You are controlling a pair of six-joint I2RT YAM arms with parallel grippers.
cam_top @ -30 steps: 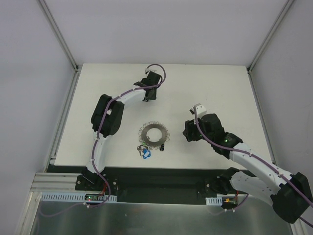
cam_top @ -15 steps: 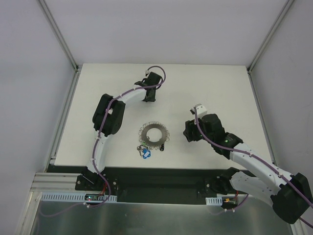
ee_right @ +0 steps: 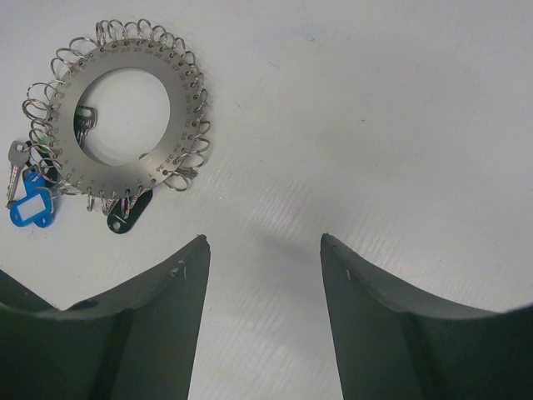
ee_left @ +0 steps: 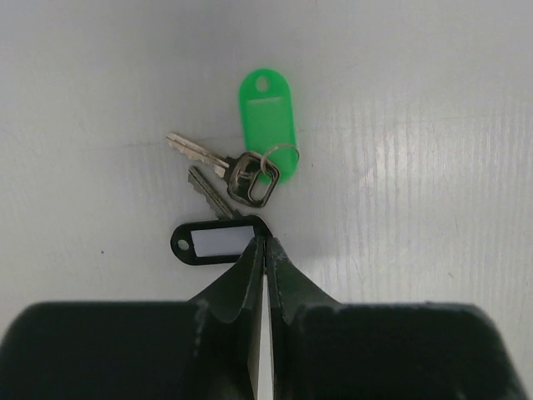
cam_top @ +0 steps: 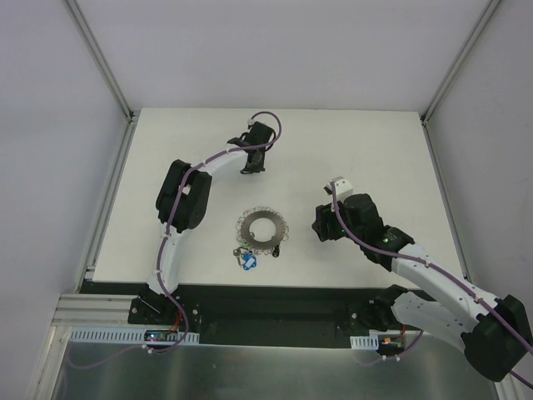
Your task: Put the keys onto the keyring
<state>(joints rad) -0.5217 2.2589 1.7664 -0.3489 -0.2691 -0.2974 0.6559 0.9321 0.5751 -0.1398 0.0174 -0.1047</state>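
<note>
**Left gripper** (ee_left: 265,240): at the far-centre of the table (cam_top: 375,150). The fingers are pressed together, having closed within the last second. Their tips meet at the right end of a black tag (ee_left: 212,242), and it cannot be told whether its edge is pinched between them. In the overhead view the wrist sits about where it did a second ago.

**Loose keys** (ee_left: 204,162): two bare-metal keys, one of them on a small split ring with a green tag (ee_left: 266,117). They lie flat just beyond the fingertips, beside the black tag.

**Keyring** (ee_right: 185,108): flat at mid-table between the arms, well apart from the loose keys. Wire loops run all round its rim. Its position has not changed from the earlier frames.

**Blue tag** (ee_right: 32,208): lies with a small key at the ring's rim, on the side nearest the arm bases. A second dark tag (ee_right: 129,215) lies beside it.

**Right gripper** (ee_right: 262,237): fingers stand apart with nothing between them. It sits near the keyring's right side, in the same place as before.
</note>
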